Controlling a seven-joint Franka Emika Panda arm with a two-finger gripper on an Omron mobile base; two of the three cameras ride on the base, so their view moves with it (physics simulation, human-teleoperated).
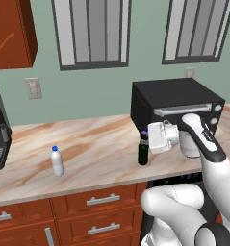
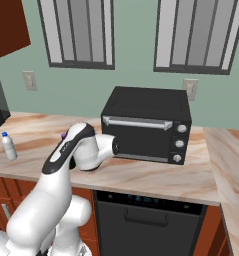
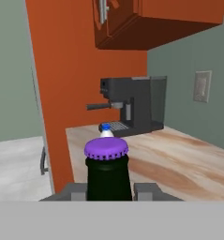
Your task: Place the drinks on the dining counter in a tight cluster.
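**Green bottle gripped, ready to lift off the worktop**

The white arm's two-finger gripper reaches sideways, level with the beige-pink marble worktop, and is closed about the slim dark green glass bottle with the purple crown cap. In the hand view the two dark finger tips sit tight against either side of the bottle's shoulder, with the cap rising between them, so the pincer is as far shut as the bottle's body allows and has hold of it. The bottle stands upright, near the front edge of the worktop, just beside the front left corner of the black toaster oven.

The small white plastic bottle with the blue cap stands well apart to the left, also near the front edge, short of the dark coffee machine at the worktop's left end.

The step in hand appears to be carrying this drink away towards the dining counter. To do it well, lift straight up first, so the base clears the marble without dragging, and keep the hand level so the tall bottle does not swing in the grip. Draw it away from the oven's corner before turning, since that corner lies close alongside.
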